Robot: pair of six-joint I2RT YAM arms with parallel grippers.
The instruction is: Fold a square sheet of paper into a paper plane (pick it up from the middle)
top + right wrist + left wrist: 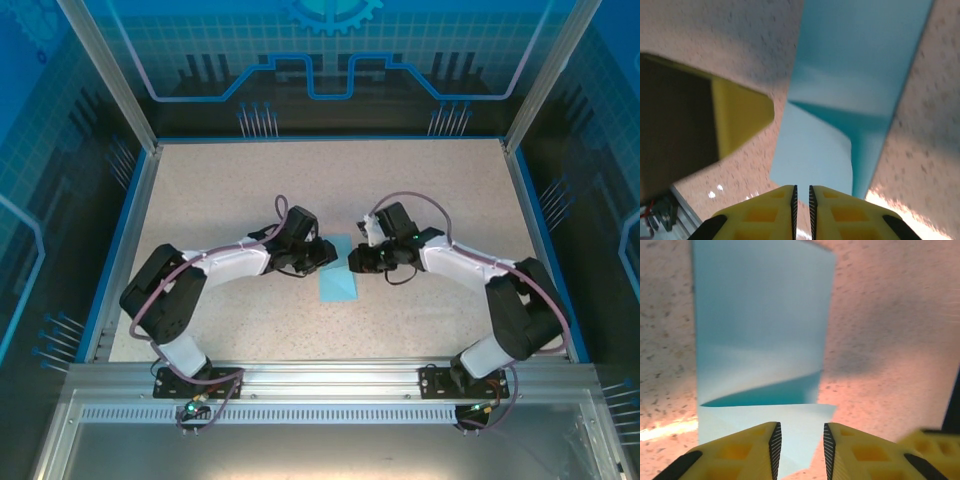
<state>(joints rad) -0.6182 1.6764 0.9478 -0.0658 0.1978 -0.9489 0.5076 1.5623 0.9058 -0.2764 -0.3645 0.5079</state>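
The square sheet of paper lies flat on the worktop, between the left end effector and the right end effector and just ahead of both sets of fingertips. It is now a narrow strip with one flap standing slightly off the layer beneath, so I judge the folding to be at an early stage: no pointed nose, angled corners or wings are visible. The strip's long axis runs away from the arm bases and across both end effectors' reach. With both ends blunt, it points neither way. In the wrist view the left end effector is released, with paper showing through the gap. The right end effector stands a thin slit apart at the paper's edge; I cannot tell whether it pinches.
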